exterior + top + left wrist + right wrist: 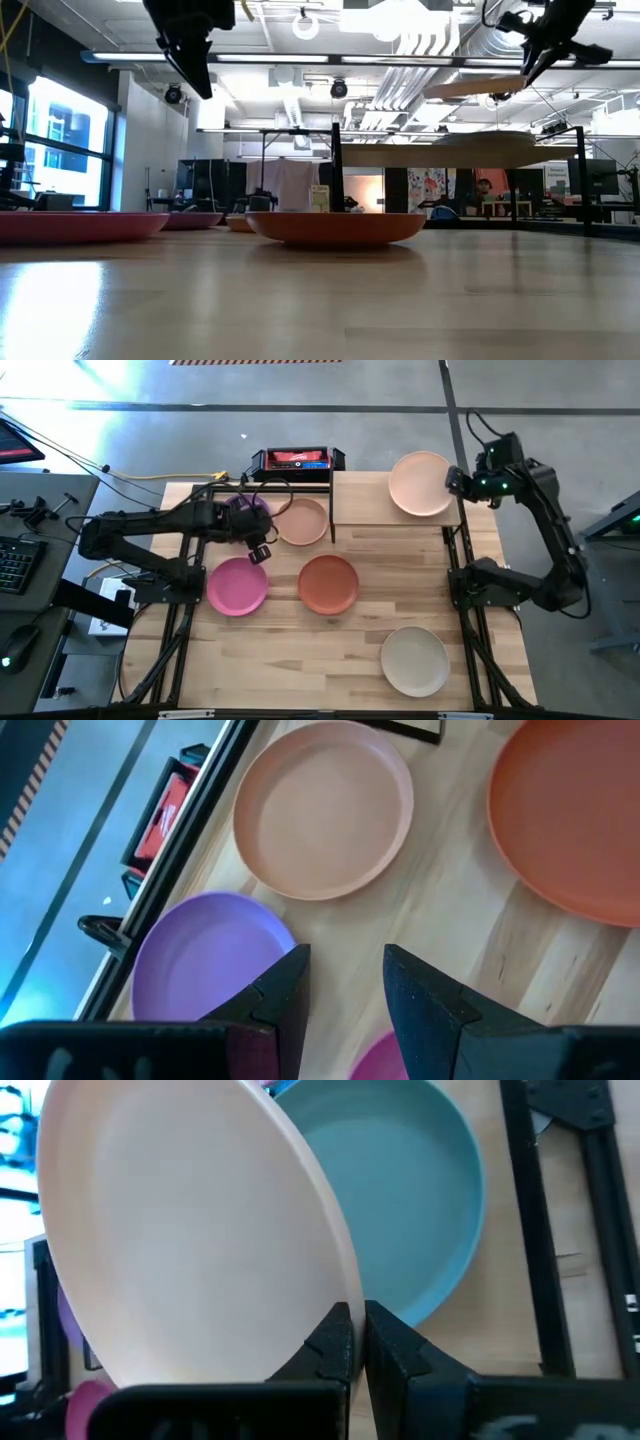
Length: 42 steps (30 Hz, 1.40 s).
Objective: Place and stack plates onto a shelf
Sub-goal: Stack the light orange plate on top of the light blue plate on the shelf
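High view puts the peach plate (421, 482) at upper right of the frame, over the shelf (365, 498), pinched by its rim in my right claw (457, 482), which is clamped shut on it. My right wrist view shows that plate (190, 1230) tilted above a teal plate (420, 1190) already lying on the shelf, so I judge this step to be stacking peach on teal. Next I must level it, centre it over the teal one, lower and let go.

My left claw (259, 550) hangs open, holding nothing, left of centre above the purple plate (243, 510) and pink plate (237, 586). Tan plate (301, 521), red plate (328, 583) and beige plate (414, 661) wait on the table.

A red-topped box (297, 459) sits at upper centre; I cannot read its lettering.
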Motion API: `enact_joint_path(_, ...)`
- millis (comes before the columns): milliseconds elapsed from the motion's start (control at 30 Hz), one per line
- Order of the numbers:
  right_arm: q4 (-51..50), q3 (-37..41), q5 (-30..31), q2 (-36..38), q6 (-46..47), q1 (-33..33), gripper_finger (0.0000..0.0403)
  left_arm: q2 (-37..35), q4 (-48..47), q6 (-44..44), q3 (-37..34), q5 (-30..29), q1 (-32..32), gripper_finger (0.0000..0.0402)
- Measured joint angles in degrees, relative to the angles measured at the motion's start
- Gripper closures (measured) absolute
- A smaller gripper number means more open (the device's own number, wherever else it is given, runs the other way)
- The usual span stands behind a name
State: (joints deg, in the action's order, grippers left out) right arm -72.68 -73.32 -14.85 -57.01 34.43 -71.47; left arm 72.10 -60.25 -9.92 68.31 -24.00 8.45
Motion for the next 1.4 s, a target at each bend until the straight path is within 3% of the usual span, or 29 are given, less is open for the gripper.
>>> enact_joint_path(267, -0.72, 1.29, -1.87, -1.12, -3.00, -2.58, 0.0403, 0.00, 0.02, 0.09, 0.00, 1.22, 1.48, 0.0284)
enact_joint_path(433, 1.78, 11.20, -1.88, 3.40, -2.03, -2.92, 0.0403, 0.00, 0.19, 0.12, 0.00, 1.24, 2.22, 0.0284)
enact_joint_path(600, 11.44, 18.51, -3.18, 8.82, 3.43, -2.94, 0.0403, 0.02, 0.17, 0.14, 0.00, 1.28, 2.52, 0.0284)
enact_joint_path(1033, 12.40, 17.11, -2.93, 7.50, 6.73, -11.11, 0.0403, 0.00, 0.41, 0.12, 0.00, 1.37, 2.49, 0.0284)
enact_joint_path(1400, 10.82, 17.14, -1.74, 7.45, 9.40, -10.78, 0.0403, 0.01, 0.64, 0.09, 0.00, 1.39, 2.49, 0.0284)
